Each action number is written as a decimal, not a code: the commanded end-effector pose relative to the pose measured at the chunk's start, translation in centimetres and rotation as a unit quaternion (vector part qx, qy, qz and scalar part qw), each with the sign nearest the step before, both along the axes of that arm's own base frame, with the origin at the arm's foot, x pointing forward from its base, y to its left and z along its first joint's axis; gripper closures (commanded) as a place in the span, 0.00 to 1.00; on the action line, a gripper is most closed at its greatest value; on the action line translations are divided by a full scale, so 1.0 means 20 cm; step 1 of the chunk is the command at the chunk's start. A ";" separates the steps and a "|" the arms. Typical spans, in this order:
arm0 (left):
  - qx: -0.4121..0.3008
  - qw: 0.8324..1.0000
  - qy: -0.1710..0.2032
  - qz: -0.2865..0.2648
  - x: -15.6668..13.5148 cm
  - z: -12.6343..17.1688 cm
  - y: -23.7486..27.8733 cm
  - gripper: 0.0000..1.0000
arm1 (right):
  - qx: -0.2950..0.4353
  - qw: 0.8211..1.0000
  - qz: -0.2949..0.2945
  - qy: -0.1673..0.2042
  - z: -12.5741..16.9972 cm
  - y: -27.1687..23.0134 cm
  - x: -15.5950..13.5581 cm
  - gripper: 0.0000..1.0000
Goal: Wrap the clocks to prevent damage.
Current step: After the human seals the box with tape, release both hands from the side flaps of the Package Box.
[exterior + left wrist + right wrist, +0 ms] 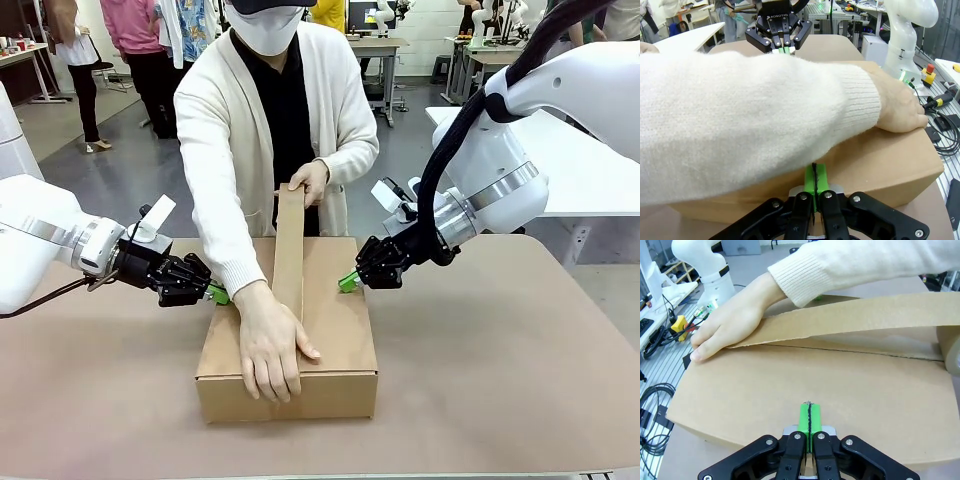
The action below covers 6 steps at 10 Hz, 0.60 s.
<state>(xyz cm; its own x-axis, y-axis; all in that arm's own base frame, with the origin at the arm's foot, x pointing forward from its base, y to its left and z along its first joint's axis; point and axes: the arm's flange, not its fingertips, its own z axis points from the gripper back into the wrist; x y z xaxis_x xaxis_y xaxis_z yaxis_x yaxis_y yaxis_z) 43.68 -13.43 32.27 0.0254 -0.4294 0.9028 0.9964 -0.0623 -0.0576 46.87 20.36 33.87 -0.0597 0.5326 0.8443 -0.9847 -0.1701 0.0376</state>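
Left gripper (pixel 214 293) is closed, green pads together, nothing held. Its tips are at the left top edge of the cardboard box (pixel 340 330), under the person's white sleeve (pixel 740 115). Right gripper (pixel 348 282) is also closed and holding nothing, tips at the box's right top edge. Can't tell where the clocks are, since the box flaps are shut. Brown paper tape strip (pixel 289 240) runs along the centre seam, near end flat on the lid, far end lifted off it. One hand (pixel 270 350) presses the strip down at the near edge. The other hand (pixel 310 182) is at the strip's raised far end, by the tape roll (pixel 952 352). The box sits mid-table on the brown table top (pixel 500 380), between the two arms.
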 end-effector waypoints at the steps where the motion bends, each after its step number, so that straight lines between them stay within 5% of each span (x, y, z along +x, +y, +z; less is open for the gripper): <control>1: 0.003 1.000 0.000 0.003 0.00 -0.01 0.00 1.00 | -0.003 1.000 -0.004 0.004 -0.02 0.01 0.00 0.99; 6: 0.003 1.000 0.000 0.003 0.00 -0.01 0.00 1.00 | -0.003 1.000 -0.004 0.004 -0.02 0.01 0.00 0.99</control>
<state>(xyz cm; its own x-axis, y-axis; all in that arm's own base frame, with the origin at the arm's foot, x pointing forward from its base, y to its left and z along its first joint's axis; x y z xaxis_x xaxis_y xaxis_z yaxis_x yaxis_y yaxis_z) 43.69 -13.42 32.27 0.0253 -0.4293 0.9028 0.9964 -0.0623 -0.0576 46.87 20.35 33.87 -0.0596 0.5326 0.8443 -0.9847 -0.1700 0.0376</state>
